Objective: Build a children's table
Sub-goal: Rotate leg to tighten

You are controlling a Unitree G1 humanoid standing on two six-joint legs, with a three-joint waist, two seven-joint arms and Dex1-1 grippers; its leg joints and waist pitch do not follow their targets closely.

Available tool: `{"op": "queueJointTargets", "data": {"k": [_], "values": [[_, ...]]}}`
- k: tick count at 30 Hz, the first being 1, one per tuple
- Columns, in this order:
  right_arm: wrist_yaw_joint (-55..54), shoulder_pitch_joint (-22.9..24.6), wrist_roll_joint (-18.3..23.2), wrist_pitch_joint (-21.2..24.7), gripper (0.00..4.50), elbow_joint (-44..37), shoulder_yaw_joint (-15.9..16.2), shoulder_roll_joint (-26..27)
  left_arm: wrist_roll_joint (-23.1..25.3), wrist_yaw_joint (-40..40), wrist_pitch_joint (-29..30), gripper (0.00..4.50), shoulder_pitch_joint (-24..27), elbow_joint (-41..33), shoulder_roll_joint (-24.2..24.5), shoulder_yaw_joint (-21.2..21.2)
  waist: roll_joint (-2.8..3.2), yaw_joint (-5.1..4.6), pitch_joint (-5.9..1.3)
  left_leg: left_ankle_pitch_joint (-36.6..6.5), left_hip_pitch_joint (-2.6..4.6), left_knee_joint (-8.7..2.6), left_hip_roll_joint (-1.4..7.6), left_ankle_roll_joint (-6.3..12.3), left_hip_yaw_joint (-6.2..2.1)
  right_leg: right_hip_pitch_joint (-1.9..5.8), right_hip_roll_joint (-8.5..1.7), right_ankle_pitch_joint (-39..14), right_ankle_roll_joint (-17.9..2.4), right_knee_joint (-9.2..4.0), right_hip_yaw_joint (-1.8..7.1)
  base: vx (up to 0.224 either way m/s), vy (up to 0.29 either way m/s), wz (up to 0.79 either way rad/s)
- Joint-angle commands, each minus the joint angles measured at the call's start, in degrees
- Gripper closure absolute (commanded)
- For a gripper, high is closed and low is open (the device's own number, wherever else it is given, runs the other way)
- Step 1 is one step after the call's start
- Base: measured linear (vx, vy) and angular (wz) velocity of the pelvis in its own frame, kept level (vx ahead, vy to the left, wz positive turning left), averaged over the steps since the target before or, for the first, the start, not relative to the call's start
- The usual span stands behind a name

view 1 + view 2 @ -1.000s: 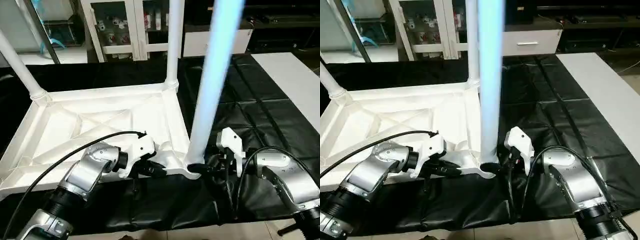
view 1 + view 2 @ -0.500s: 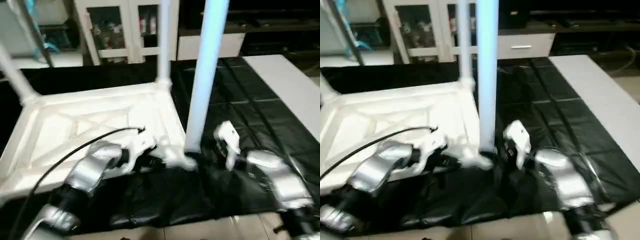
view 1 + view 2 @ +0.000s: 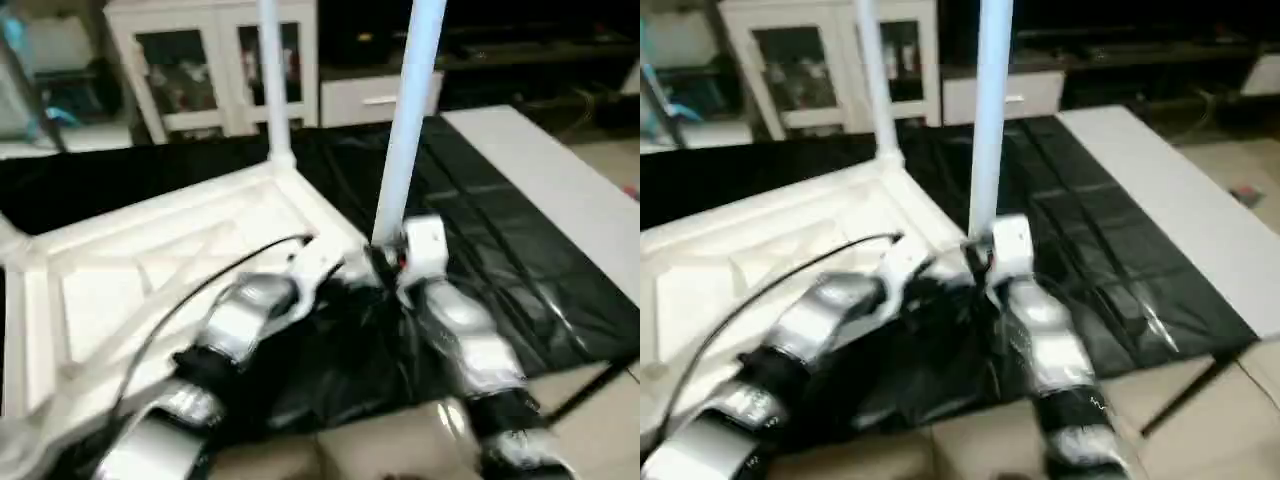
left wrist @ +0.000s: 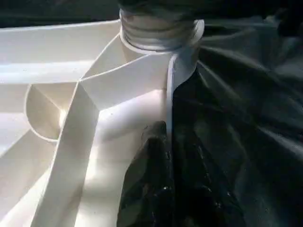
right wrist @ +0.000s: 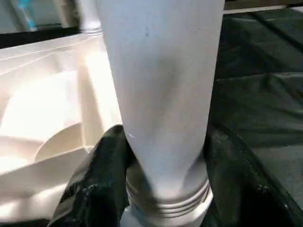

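Note:
The white tabletop lies upside down on the black cover, ribs showing. One white leg stands in the far corner socket. Another leg stands upright in the near right corner socket. My right gripper is shut on this leg just above its threaded collar, one black finger on each side. My left gripper is shut on the tabletop rim right beside that socket. In the head views both grippers meet at this corner, the left gripper and the right gripper.
The black-covered work table stretches to the right, and its front edge drops to the pale floor. A white slab lies along its right side. A white glass-door cabinet stands behind. A black cable crosses the tabletop.
The head camera has swung, so the whole picture has shifted and the floor now shows in front. Both grippers keep their holds at the near corner; my forearms now lie closer together.

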Motion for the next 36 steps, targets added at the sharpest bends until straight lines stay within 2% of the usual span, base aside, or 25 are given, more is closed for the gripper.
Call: {"op": "queueJointTargets", "data": {"k": [1,2,3,4,5,6,7,8,9,10,11,12,13,16,17,21,22,24,25,27,29,30,31,34,36], "values": [[1.4,0.4,3.1,0.1,2.53,4.8,1.9,4.4,-1.2,5.2,-2.7,4.5,-1.4,0.8,-2.1,1.7,-0.87,0.37,-2.3,-9.7,-2.2,2.9,0.88,1.01,-5.27,1.61,-9.12,-50.3,-4.8,-11.04,4.01,0.09,0.023,-0.47],[2.6,0.0,2.9,-1.0,2.53,4.9,2.2,4.3,-0.9,5.2,-3.2,4.5,-1.4,0.8,-1.6,1.7,0.25,1.18,-2.36,-6.4,-3.93,-0.19,1.58,-0.14,-5.7,3.46,-7.41,-42.6,-5.3,-9.62,2.32,0.09,0.023,-0.47],[3.4,-0.2,2.5,-1.9,2.53,4.6,2.4,4.2,-0.7,5.2,-4.0,4.5,-1.5,0.9,-1.3,1.7,1.53,1.3,-2.86,-10.1,-1.46,-3.19,2.56,-1.29,-5.12,0.65,-2.18,-22.6,-7.9,-8.13,0.2,0.059,0.056,-0.19],[4.6,-0.2,2.0,-2.9,2.53,4.0,2.9,3.9,-0.5,4.6,-4.5,4.5,-1.5,0.9,-0.8,1.5,2.07,0.51,-3.04,-17.1,-0.49,-3.83,2.57,-1.31,-4.89,0.46,-0.83,-12.9,-11.1,-6.95,0.14,-0.025,0.006,0.2],[6.4,0.5,2.1,-3.8,2.53,2.0,3.2,3.7,-0.6,3.7,-4.9,4.5,-1.4,0.8,-0.3,1.5,2.61,0.52,-3.39,-18.6,0.16,-3.8,2.65,-1.4,-4.73,0.31,-1.0,-9.5,-12.9,-6.96,0.32,-0.025,0.006,0.2],[9.3,2.2,2.5,-4.6,2.18,-1.9,3.9,2.9,-0.7,1.3,-5.2,4.5,-1.1,0.2,0.6,1.2,3.39,-0.04,-3.08,-21.5,-0.16,-4.26,2.53,-0.83,-4.54,0.59,-0.78,-7.5,-14.2,-7.27,0.31,0.0,0.0,0.0],[9.9,2.7,2.6,-4.7,1.83,-3.0,4.1,2.7,-0.8,0.7,-5.3,4.5,-1.1,0.1,0.9,1.0,2.41,-0.34,-3.09,-22.4,-0.61,-4.49,2.47,0.07,-4.31,1.18,-0.9,-8.5,-13.8,-7.59,0.33,0.0,0.0,0.0],[11.5,4.4,2.9,-4.5,1.83,-6.4,4.6,1.5,-1.0,-0.8,-5.4,4.5,-0.9,-0.3,1.6,0.9,2.78,-0.2,-3.25,-21.7,-0.61,-4.45,2.35,0.48,-4.2,1.3,-1.0,-8.7,-13.6,-7.6,0.39,0.0,0.0,0.0],[12.3,5.1,3.1,-4.5,1.81,-7.7,4.8,0.9,-1.2,-1.4,-5.4,4.5,-0.9,-0.5,1.8,0.9,2.19,0.16,-3.17,-20.5,-0.47,-4.24,2.26,2.12,-3.58,1.05,-1.11,-9.0,-13.4,-8.09,0.75,0.0,0.0,0.0],[12.4,5.2,3.2,-4.8,1.74,-7.8,4.8,0.8,-1.2,-1.4,-5.5,4.5,-0.9,-0.4,1.8,1.0,2.35,0.32,-3.27,-19.7,-0.36,-4.15,2.25,2.8,-3.42,0.98,-1.24,-9.0,-13.6,-8.12,0.9,0.0,0.0,0.0],[13.6,6.4,3.7,-4.0,1.5,-10.3,5.1,-0.6,-1.4,-3.0,-5.2,4.5,-0.7,-1.0,2.3,0.7,2.39,-0.06,-3.37,-15.9,-1.45,-4.16,2.15,3.65,-3.52,1.72,-1.53,-7.8,-13.8,-7.76,0.87,0.0,0.0,0.0],[15.1,7.8,4.3,-2.9,1.42,-13.2,5.2,-2.4,-1.6,-4.9,-5.0,4.5,-0.3,-1.9,2.9,0.2,2.96,0.24,-3.32,-13.2,-1.66,-4.43,2.43,3.95,-3.66,1.93,-1.32,-7.2,-13.0,-7.92,0.5,0.0,0.0,0.0],[16.9,9.5,5.4,-1.1,1.39,-16.8,5.3,-4.5,-2.0,-7.5,-4.9,4.5,0.3,-3.2,3.9,-0.4,2.76,0.58,-3.42,-12.1,-1.02,-4.03,2.58,4.34,-3.49,1.45,-1.25,-4.8,-13.6,-7.79,0.76,0.051,-0.009,-0.01],[22.9,13.3,7.4,3.6,1.08,-25.1,5.4,-11.1,-3.8,-13.9,-3.2,4.5,1.7,-7.0,6.6,-1.5,2.9,1.24,-3.56,-7.5,-0.98,-3.6,2.71,6.45,-3.16,1.61,-1.24,2.8,-15.9,-6.93,0.97,0.056,0.001,-0.01],[28.1,15.7,7.9,6.0,1.08,-30.0,5.5,-16.9,-5.9,-19.7,-2.4,4.5,3.3,-10.3,9.0,-2.2,2.84,1.73,-3.67,-5.2,-1.09,-3.33,2.66,7.83,-3.13,1.91,-1.26,6.0,-16.4,-6.51,0.94,0.054,0.009,-0.03],[35.2,18.6,9.0,8.0,1.08,-34.8,5.1,-23.8,-8.9,-28.2,-3.2,4.5,5.8,-14.0,12.8,-3.7,2.98,2.01,-3.78,-2.4,-0.76,-2.86,2.77,10.23,-2.84,1.68,-1.26,9.0,-17.7,-6.2,0.94,0.013,0.003,-0.01],[40.7,20.8,10.2,9.0,1.08,-38.5,5.5,-29.5,-9.8,-32.9,-3.3,4.5,7.3,-15.7,15.8,-4.3,3.38,2.15,-3.77,-3.2,-0.54,-2.92,2.81,10.39,-2.88,1.54,-1.24,7.7,-17.9,-6.28,0.88,0.0,0.0,0.0],[42.7,21.7,10.8,9.5,1.08,-40.0,5.7,-31.7,-10.1,-34.7,-3.3,4.5,7.8,-16.3,16.9,-4.5,2.99,2.31,-3.49,-4.4,-0.41,-3.04,3.11,10.48,-2.74,1.54,-1.27,6.1,-17.6,-6.52,1.06,0.0,0.0,0.0],[45.7,23.0,11.7,10.8,1.08,-41.9,5.0,-35.9,-9.6,-35.8,-2.7,4.5,8.2,-17.0,18.6,-4.8,3.03,2.55,-3.21,-7.7,-0.39,-3.49,3.09,9.33,-2.58,1.51,-1.3,1.7,-17.3,-6.96,1.05,0.0,0.0,0.0],[47.8,22.7,12.6,11.8,1.08,-42.3,4.5,-38.7,-9.5,-36.6,-2.2,4.5,7.7,-17.2,19.6,-4.8,2.58,2.97,-2.92,-11.1,-0.25,-3.89,3.25,7.55,-2.48,1.45,-1.45,-2.6,-16.7,-7.26,1.22,0.0,0.0,0.0],[48.3,21.0,11.5,11.1,1.08,-39.9,5.3,-38.9,-9.4,-37.0,-2.2,4.5,7.0,-17.0,20.0,-4.9,2.95,2.98,-2.74,-14.1,0.08,-4.14,3.29,5.58,-2.32,1.02,-1.53,-7.3,-16.0,-7.6,1.41,0.0,0.0,0.0],[48.4,20.0,10.6,10.8,1.08,-38.7,5.7,-38.8,-9.4,-37.2,-2.1,4.5,6.8,-17.1,20.2,-5.0,2.94,2.92,-2.8,-14.5,0.16,-4.16,3.26,4.95,-2.29,0.91,-1.5,-7.9,-15.9,-7.65,1.42,0.0,0.0,0.0],[48.3,18.1,9.2,10.2,1.08,-36.4,6.7,-38.1,-9.7,-37.2,-2.2,4.5,6.3,-17.0,20.1,-5.0,3.51,2.81,-2.85,-14.5,0.04,-4.26,3.2,3.65,-2.43,0.96,-1.43,-7.3,-15.7,-7.49,1.41,0.0,0.0,0.0],[48.8,16.5,9.2,10.3,1.08,-34.8,8.0,-37.5,-9.9,-36.9,-2.0,4.5,6.3,-17.1,19.8,-4.9,3.06,2.72,-3.06,-13.3,0.08,-4.03,3.01,3.44,-2.22,0.98,-1.33,-4.3,-16.0,-7.44,1.54,0.0,0.0,0.0],[49.8,13.6,8.2,9.4,1.08,-31.5,10.6,-36.3,-9.6,-36.2,-2.5,4.5,6.4,-16.6,19.2,-5.2,3.18,2.71,-3.28,-11.6,0.0,-3.85,2.96,3.93,-2.28,1.04,-1.31,-2.2,-16.5,-7.06,1.47,0.0,0.0,0.0]]}}
